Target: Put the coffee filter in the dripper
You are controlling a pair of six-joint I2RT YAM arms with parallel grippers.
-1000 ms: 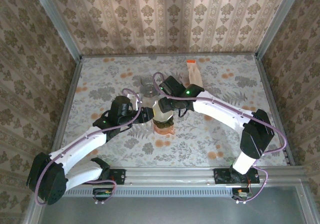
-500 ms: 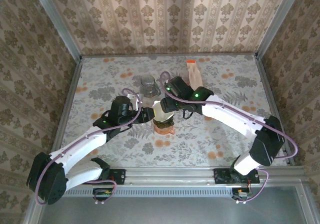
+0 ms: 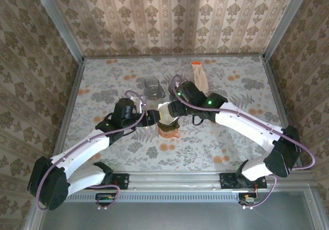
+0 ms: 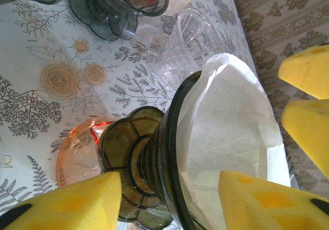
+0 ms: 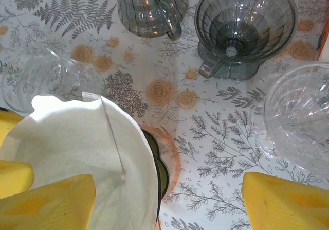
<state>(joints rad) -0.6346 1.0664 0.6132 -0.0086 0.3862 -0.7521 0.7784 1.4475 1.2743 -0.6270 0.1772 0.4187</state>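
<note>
On the floral table [image 5: 169, 93], filter [image 4: 231, 127] sits in dripper [image 4: 139, 158] between parted left fingers [image 4: 67, 204], under wide right fingers [image 5: 282, 204].

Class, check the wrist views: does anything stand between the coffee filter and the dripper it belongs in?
Nothing visible does. The white coffee filter already sits inside the dark green dripper, its paper edge standing above the rim.

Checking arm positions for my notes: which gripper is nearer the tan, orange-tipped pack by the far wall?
Right. The right gripper hovers near-left of the tan, orange-tipped pack, over the white paper filter; the left gripper sits at that filter's left side.
</note>
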